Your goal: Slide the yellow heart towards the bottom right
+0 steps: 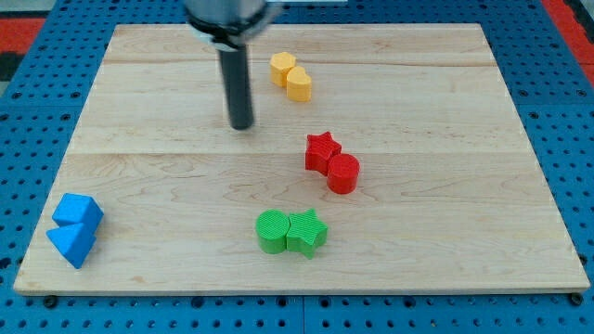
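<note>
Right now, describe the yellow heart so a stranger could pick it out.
Start at the wooden board, near its top edge, right of my tip. Two yellow blocks touch there. The yellow heart is the lower-right one, its top notched; the upper-left yellow block looks faceted.

Yellow heart (299,84) flat, board's top centre.

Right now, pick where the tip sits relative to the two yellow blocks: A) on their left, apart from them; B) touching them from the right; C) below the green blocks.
A: my tip stands to the view's left of the yellow blocks, with bare board between.
</note>
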